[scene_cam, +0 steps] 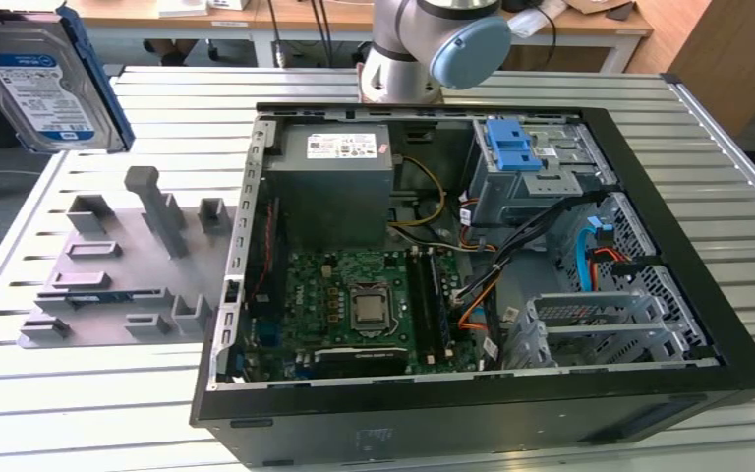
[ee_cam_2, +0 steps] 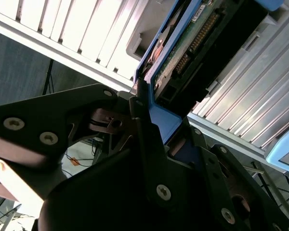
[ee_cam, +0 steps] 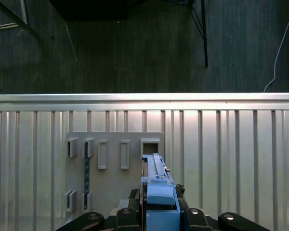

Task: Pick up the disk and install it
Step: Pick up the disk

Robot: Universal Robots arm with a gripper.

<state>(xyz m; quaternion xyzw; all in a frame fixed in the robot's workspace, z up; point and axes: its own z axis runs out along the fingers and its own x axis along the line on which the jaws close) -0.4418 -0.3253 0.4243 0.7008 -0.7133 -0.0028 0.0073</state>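
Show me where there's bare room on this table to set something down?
Bare slatted table lies at the exterior view's lower left, beside the grey holder plate, and in a strip at that view's right of the computer case. Inside the case it is crowded: cables and motherboard.

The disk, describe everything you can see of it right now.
The disk is a flat silver hard drive with a white-and-blue label and a blue plastic carrier frame round its edges. In the exterior view it hangs tilted in the air, off the slatted table, at that view's upper left, clear of the open computer case. The second wrist view shows its green circuit board. The end effector is shut on its blue frame.
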